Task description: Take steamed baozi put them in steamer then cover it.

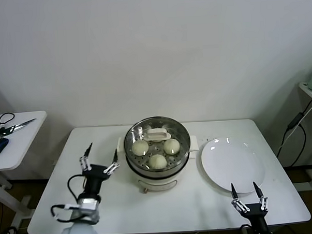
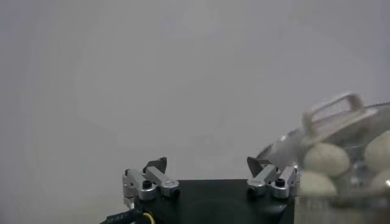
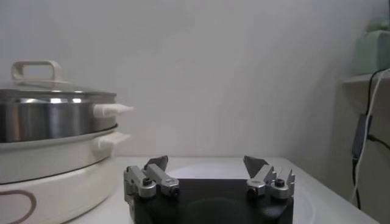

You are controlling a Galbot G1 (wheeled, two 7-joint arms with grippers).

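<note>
Left gripper (image 1: 101, 158), released, fingers spread wide and holding nothing, sits above the white table (image 1: 123, 201) just left of the steamer (image 1: 157, 148). Right gripper (image 1: 248, 195), likewise released and empty, sits at the table's near edge, directly in front of the bare white plate (image 1: 233, 164). Beyond and between the two grippers stands the steamer, its cover (image 1: 157, 139) seated on top, cream handle centred. Three steamed baozi (image 1: 158, 161) show through the glass; any fourth cannot be made out.
</note>
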